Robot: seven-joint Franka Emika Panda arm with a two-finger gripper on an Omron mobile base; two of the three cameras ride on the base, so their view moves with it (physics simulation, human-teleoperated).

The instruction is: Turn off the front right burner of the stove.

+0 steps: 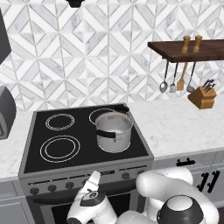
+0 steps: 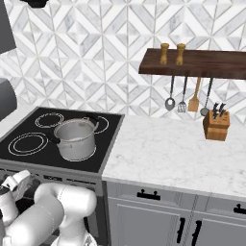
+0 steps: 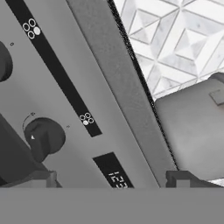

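Leftmost, a grey toaster oven [image 1: 5, 111] on the marble counter [image 1: 183, 127], beside the stove [image 1: 85, 175].

Item: stove, grey steel with black glass top; two double-ring zones on its left half, the larger [image 1: 60, 148] in front, the smaller [image 1: 60, 121] behind.

Item: front right burner [image 1: 114, 151], under the steel pot [image 1: 113, 131] (its ring is not visible beneath the pot); the pot's dark handle points toward the front.

Item: front panel with a row of small dark knobs [image 1: 52, 187]; in the hand view one knob [image 3: 43, 138] sits close ahead, beside a black strip of burner symbols and a small digit display.

Item: gripper [image 3: 111, 179], low before the panel, fingers spread wide with nothing between them, not touching a knob.

Rightward: dark wooden shelf [image 1: 188, 49] carrying two shakers, hanging utensils [image 1: 177, 81] below, and a knife block [image 1: 203, 96] on the counter.
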